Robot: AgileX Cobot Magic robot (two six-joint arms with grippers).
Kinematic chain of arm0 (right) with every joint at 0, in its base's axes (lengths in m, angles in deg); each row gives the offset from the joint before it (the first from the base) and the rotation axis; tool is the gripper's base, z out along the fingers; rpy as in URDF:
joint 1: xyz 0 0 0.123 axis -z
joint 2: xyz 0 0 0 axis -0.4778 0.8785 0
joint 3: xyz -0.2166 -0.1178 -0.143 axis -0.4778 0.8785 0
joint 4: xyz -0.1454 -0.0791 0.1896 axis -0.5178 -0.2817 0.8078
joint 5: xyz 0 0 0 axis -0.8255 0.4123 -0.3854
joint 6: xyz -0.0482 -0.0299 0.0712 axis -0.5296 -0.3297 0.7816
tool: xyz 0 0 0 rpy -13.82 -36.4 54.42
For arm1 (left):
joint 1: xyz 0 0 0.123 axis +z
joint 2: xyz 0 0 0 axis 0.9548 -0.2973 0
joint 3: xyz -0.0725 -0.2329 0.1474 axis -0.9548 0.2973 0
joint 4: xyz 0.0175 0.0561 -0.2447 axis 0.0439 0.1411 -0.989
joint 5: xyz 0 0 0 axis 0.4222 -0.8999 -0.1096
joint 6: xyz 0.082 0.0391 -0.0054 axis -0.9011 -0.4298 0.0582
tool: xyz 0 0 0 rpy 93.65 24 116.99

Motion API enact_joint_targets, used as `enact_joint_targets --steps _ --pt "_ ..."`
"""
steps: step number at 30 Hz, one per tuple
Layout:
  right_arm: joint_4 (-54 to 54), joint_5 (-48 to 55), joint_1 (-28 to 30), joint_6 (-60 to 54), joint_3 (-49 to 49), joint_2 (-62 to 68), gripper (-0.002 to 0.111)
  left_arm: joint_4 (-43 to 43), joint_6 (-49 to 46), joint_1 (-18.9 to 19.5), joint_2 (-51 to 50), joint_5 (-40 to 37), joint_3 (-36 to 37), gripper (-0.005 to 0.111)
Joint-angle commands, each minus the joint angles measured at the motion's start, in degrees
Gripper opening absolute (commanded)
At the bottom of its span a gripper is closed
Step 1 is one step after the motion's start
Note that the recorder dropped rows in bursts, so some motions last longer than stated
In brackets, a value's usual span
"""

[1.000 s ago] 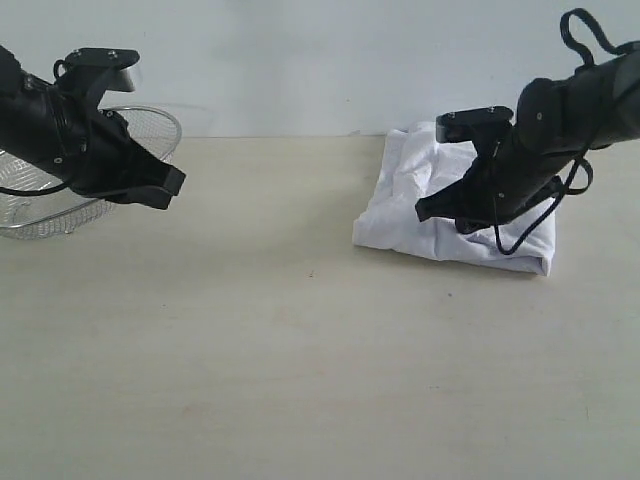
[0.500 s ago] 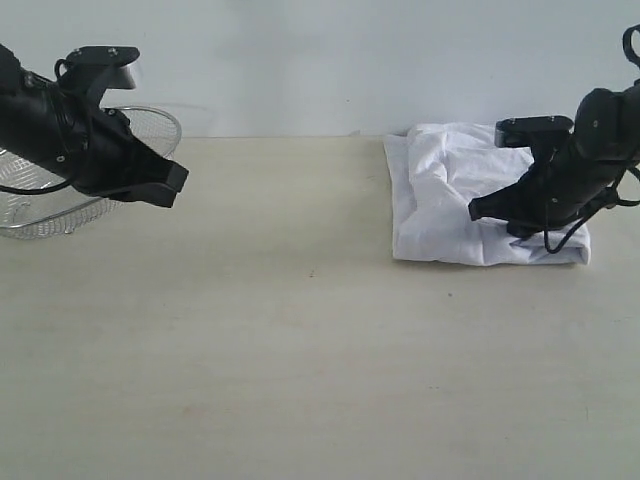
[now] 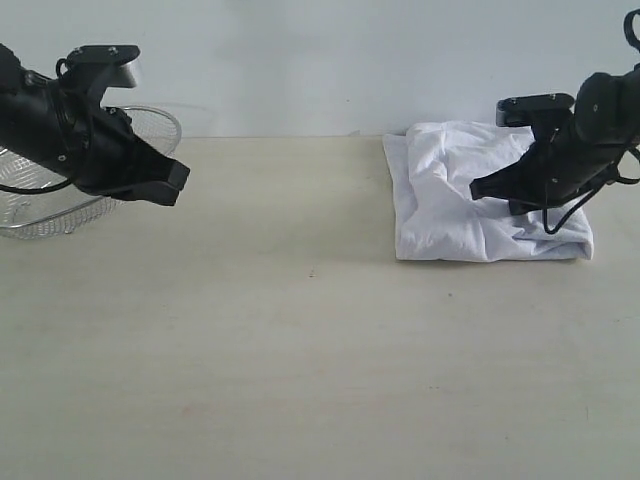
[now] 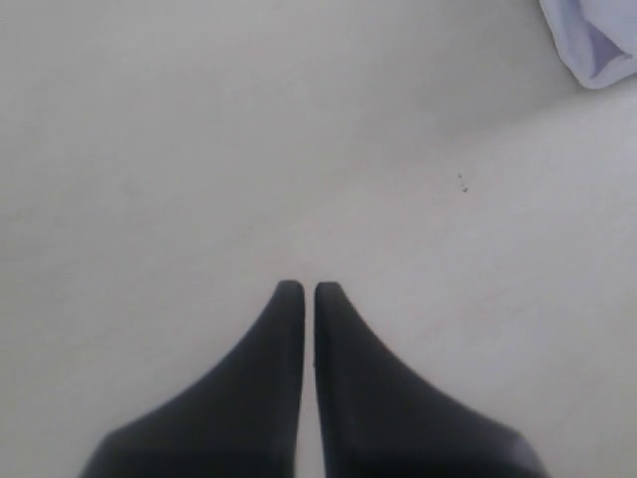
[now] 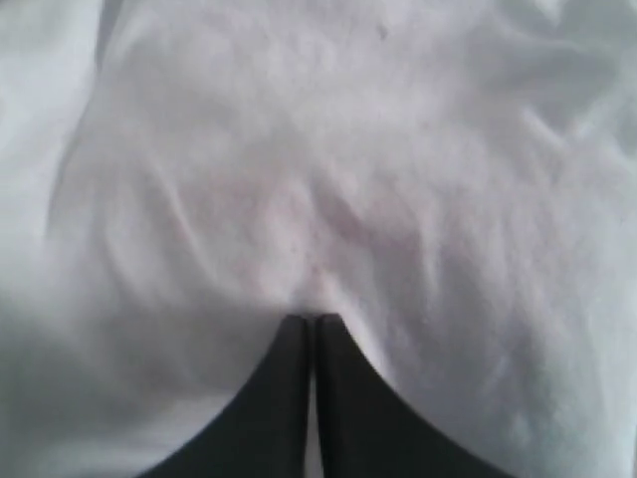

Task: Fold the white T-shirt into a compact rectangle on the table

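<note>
The white T-shirt (image 3: 450, 215) lies as a rumpled, roughly rectangular folded pile at the back right of the table (image 3: 300, 340). My right gripper (image 3: 478, 188) is over its right half, jaws shut, tips pointing left. In the right wrist view its tips (image 5: 307, 319) sit at the wrinkled white cloth (image 5: 299, 149), with creases running into them. No lettering shows. My left gripper (image 3: 178, 180) hangs shut above the bare table at the far left, nothing between its fingers (image 4: 300, 287). A corner of the shirt (image 4: 597, 45) shows in the left wrist view.
A silver wire-mesh basket (image 3: 40, 215) stands at the back left, partly behind my left arm. A pale wall runs along the table's far edge. Bare tabletop spreads across the front and middle.
My right gripper moved right and back, and the shirt slid right with it; the gripper now sits at about the same height over the pile. The left arm has held still.
</note>
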Motion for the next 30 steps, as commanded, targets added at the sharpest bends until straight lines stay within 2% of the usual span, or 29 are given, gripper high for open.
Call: enact_joint_targets --steps 1,8,11,15,22,27,30 --pt "-0.3 0.2 0.3 -0.4 -0.7 -1.3 0.0 -0.6 -0.5 0.2 0.5 1.8 0.3 0.004" --pt "-0.3 0.4 -2.9 -0.9 -0.2 -15.3 0.0 -0.4 -2.5 0.2 5.0 5.6 0.3 0.004" --pt "-0.3 -1.1 -3.6 -0.9 3.8 -22.9 0.0 0.0 -2.9 0.8 9.6 7.4 0.3 0.004" --pt "0.0 -7.7 -3.9 -0.9 17.4 -35.6 0.0 -0.8 -2.4 2.2 17.6 10.7 4.1 0.004" --pt "0.1 -30.4 -5.7 0.8 46.1 -62.2 0.0 -0.9 1.8 4.1 33.6 21.9 16.6 0.004" --pt "0.1 -31.7 -7.3 4.7 54.0 -70.9 0.0 -0.9 2.5 4.1 40.4 28.2 22.9 0.004" --pt "0.1 -31.3 -7.7 7.1 55.3 -72.9 0.0 -0.9 2.5 4.1 42.2 26.4 23.8 0.004"
